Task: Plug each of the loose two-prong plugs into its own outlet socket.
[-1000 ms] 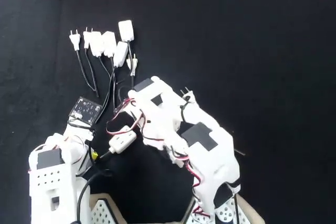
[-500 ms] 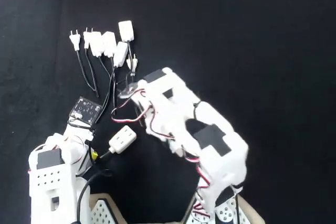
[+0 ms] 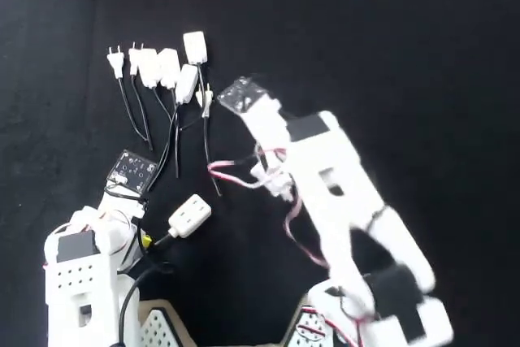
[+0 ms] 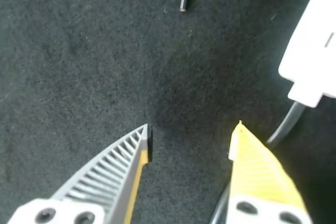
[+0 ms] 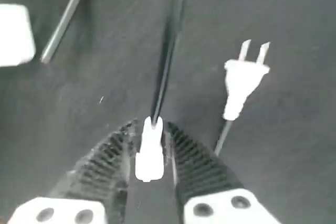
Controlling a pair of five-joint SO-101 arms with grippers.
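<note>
Movement first: the white right arm (image 3: 325, 176), folded over the middle of the bench a second ago, now stretches out toward the far-left cluster. Its blurred tip sits just beside a white two-prong plug (image 3: 204, 101) that lies flat with its prongs pointing away from the arms. The right pincer (image 5: 149, 125) is clenched on a small white plug body with a black cord (image 5: 148, 153), and the cord runs straight out ahead of the fingers.

The white left arm (image 3: 77, 278) has not shifted. The white rectangular outlet socket on a black cable (image 3: 188, 216) stays where it was, near that arm. The left pincer (image 4: 191, 129) is released, its grey and yellow fingers spread just above the cloth, with a corner of the socket beside the yellow one. Further white sockets and plugs on black cords (image 3: 162, 67) keep their row at the far left.

Marks on the small dark square board (image 3: 132, 171) are too small to read.

Over the bench lies black cloth (image 3: 406, 79); a thin strip of room clutter shows along the far edge.
</note>
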